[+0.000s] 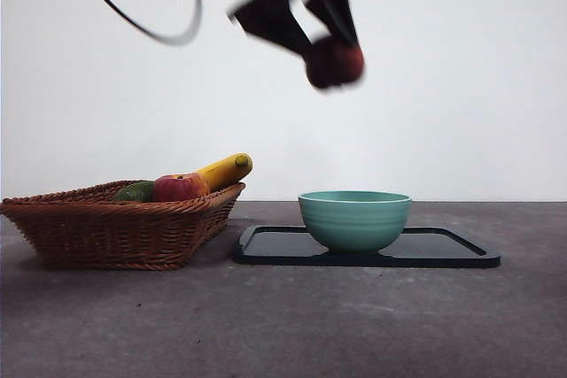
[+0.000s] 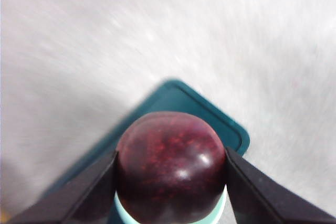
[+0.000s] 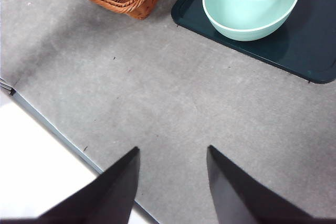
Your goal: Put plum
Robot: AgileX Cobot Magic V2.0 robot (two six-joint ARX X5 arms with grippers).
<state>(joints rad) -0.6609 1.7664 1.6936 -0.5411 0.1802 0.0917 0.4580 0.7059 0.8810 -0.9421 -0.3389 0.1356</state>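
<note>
Left pincer [image 1: 330, 46] clenched on the plum [image 1: 334, 62], high above the teal bowl [image 1: 354, 219] on the dark tray [image 1: 461, 257]. Motion blurred: a fast swing could shake the glossy fruit loose, or an early release could miss the basket. Right pincer [image 3: 173, 182] waits, jaws apart over bare desk [image 3: 157, 93].

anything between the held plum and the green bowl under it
Nothing: in the front view only bare wall shows between the plum, clamped in the left gripper, and the bowl.
</note>
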